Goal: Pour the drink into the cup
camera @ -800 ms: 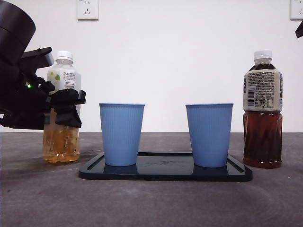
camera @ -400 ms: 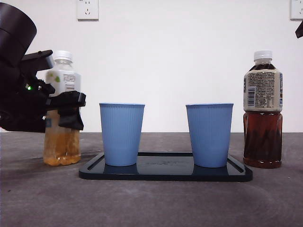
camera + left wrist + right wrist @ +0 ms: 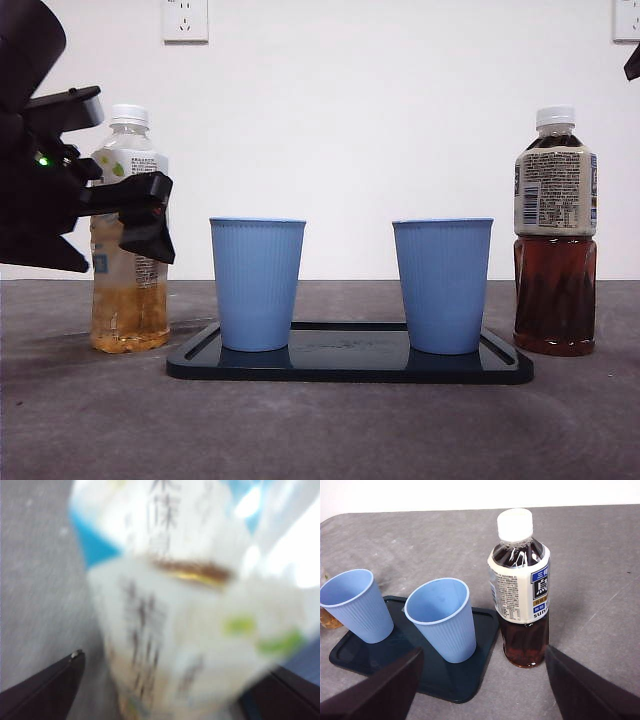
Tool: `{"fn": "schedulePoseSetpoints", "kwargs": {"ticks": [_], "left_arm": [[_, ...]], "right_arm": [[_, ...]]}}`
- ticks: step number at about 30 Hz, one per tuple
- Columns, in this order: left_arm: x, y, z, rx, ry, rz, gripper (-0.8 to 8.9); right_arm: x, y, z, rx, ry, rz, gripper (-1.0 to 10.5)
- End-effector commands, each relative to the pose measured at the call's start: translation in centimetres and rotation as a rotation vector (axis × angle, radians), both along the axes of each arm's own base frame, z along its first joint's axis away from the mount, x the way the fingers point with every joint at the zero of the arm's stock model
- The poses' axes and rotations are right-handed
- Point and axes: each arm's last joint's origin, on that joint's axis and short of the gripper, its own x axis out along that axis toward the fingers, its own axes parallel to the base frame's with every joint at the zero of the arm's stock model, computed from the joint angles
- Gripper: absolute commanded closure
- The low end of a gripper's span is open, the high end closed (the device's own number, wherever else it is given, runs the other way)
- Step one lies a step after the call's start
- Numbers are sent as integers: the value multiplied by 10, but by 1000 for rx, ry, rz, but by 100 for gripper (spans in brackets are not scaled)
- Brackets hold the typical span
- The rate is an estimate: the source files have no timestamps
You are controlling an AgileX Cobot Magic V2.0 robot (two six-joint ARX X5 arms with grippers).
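We see the left gripper (image 3: 140,215) open around the pale bottle (image 3: 129,240) beside two cups (image 3: 257,283) on a tray (image 3: 350,362); a dark bottle (image 3: 555,230) stands apart.

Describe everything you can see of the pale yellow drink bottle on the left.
The pale yellow drink bottle is clear plastic with a white screw cap, still on, and a whitish label with green spots and dark print. Amber-yellow liquid fills its lower part. It stands about upright at the table's left side, beside the dark tray and apart from it. The left hand is at its label band, a jaw on either side; the blurred left wrist view shows the label filling the gap.
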Motion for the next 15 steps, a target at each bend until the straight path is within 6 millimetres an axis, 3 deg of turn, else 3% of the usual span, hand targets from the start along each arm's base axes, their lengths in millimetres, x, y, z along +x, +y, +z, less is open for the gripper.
{"fn": "schedulePoseSetpoints", "kwargs": {"ticks": [1, 7, 15], "left_arm": [[-5, 1, 7, 2, 25, -1, 302], [-30, 10, 30, -5, 76, 10, 305], [-83, 25, 70, -59, 47, 5, 316]], "right_arm": [[0, 0, 6, -2, -23, 5, 560], [0, 0, 5, -1, -12, 7, 560], [-1, 0, 2, 5, 22, 2, 560]]}}
